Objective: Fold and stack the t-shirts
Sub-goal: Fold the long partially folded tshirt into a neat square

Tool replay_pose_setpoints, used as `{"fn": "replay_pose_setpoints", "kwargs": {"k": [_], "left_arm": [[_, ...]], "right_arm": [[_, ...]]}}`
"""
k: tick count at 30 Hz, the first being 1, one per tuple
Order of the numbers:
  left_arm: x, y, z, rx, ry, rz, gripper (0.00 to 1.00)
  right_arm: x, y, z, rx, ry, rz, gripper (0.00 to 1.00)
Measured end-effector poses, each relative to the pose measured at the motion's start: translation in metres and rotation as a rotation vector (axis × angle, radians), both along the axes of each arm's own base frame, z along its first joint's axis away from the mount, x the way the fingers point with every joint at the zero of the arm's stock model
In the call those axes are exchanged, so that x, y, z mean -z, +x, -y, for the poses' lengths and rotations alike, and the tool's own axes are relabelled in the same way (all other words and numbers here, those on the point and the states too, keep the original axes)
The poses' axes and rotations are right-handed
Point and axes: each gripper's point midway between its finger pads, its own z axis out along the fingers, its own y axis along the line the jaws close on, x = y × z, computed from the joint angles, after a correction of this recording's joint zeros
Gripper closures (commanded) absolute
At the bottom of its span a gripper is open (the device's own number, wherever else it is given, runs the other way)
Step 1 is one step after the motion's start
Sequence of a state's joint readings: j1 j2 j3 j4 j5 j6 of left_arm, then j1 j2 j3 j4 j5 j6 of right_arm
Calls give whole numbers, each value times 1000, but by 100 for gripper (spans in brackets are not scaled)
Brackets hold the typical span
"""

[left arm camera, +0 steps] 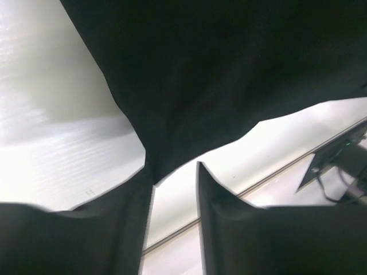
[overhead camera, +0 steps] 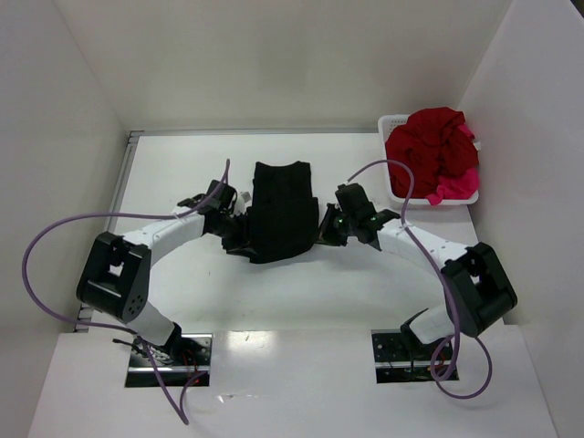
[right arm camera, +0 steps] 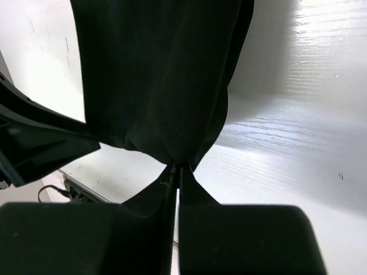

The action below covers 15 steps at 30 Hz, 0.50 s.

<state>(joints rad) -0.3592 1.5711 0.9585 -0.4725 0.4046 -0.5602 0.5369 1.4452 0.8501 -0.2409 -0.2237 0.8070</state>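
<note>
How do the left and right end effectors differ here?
The left end effector has fingers apart, table showing between them; the right end effector is shut, pinching the black t-shirt. The left sits at the shirt's left edge, the right at its right edge. Both reach it.

No readable text, label, brand, number or sign on the black t-shirt (overhead camera: 278, 205) or anywhere else in view

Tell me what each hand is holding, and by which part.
The right hand is shut on the black t-shirt, pinching a bunched fold at its right edge. The left hand is open; cloth only brushes one finger.
</note>
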Motion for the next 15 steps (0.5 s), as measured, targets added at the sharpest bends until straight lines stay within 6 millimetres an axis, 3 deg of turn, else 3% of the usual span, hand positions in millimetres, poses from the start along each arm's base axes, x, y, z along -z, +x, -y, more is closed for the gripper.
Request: {"fn": "replay_pose_setpoints", "kwargs": {"k": [5, 15], "left_arm": [[2, -4, -2, -1, 10, -9, 37], [15, -19, -12, -34, 53, -76, 33]], "right_arm": [[4, -2, 2, 5, -7, -11, 100], [12, -4, 4, 7, -22, -30, 100]]}}
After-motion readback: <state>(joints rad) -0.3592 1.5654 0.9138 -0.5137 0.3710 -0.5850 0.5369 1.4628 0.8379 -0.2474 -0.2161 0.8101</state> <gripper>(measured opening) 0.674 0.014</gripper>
